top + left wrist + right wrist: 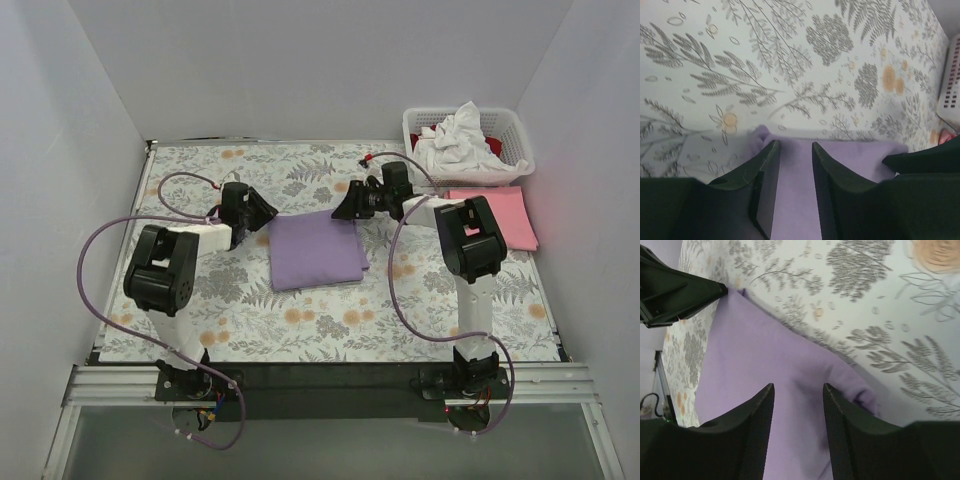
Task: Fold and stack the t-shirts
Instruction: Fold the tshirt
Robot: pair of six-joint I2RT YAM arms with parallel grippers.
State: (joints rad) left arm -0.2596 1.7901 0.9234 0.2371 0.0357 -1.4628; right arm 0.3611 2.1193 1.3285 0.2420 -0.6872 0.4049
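Observation:
A lavender t-shirt (315,250) lies folded in a rectangle at the middle of the table. My left gripper (262,212) is open at its far left corner, with the cloth (850,155) showing between and under the fingers (767,165). My right gripper (345,205) is open at its far right corner, jaws apart over the cloth (755,350). A pink t-shirt (495,215) lies folded at the right. A crumpled white t-shirt (455,140) and a red one (493,147) lie in the basket.
The white lattice basket (470,173) stands at the back right; its wall shows in the left wrist view (950,85). A floral cloth (300,320) covers the table. White walls enclose the left, back and right sides. Purple cables loop beside both arms.

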